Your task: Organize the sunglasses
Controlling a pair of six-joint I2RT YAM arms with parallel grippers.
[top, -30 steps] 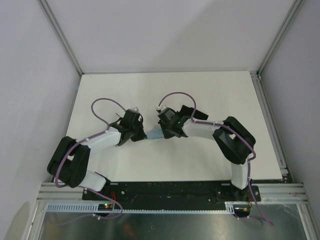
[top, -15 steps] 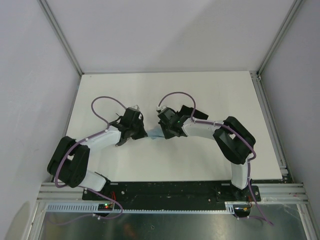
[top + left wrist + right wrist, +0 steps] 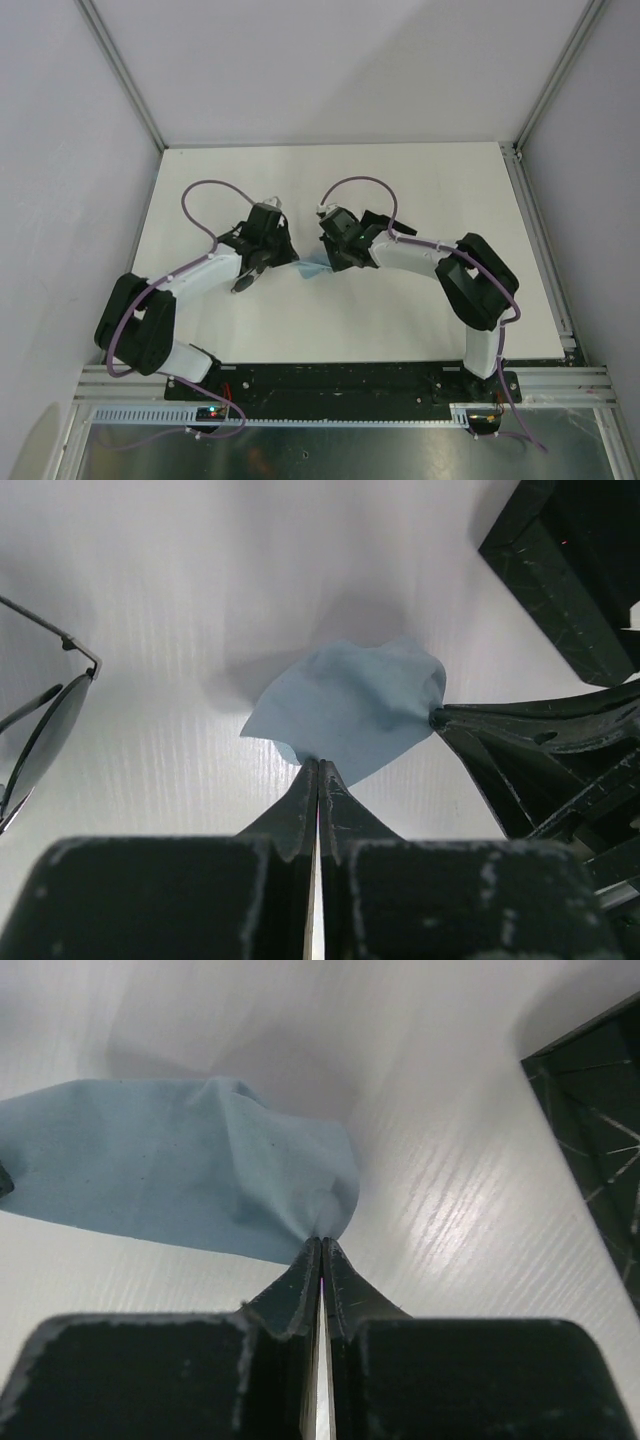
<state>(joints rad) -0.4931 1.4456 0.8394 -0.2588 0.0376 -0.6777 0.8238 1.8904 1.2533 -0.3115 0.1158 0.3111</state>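
The sunglasses (image 3: 45,730), thin dark frame and dark lens, lie on the white table at the left edge of the left wrist view; only part shows. A light blue cloth (image 3: 345,715) hangs spread between both grippers, casting a shadow on the table. My left gripper (image 3: 318,765) is shut on its near edge. My right gripper (image 3: 321,1242) is shut on the opposite corner of the cloth (image 3: 170,1175). From above, the cloth (image 3: 310,268) shows between the two wrists, left gripper (image 3: 291,262) and right gripper (image 3: 328,268).
A black rectangular case (image 3: 570,570) lies just beyond the right gripper, seen also as the case (image 3: 600,1120) at the right edge and the case (image 3: 375,220) partly under the right arm. White walls and aluminium rails (image 3: 540,240) bound the table.
The right gripper's jaws have closed onto the cloth. Both wrists have shifted slightly toward the far side, and the cloth now stretches between them.
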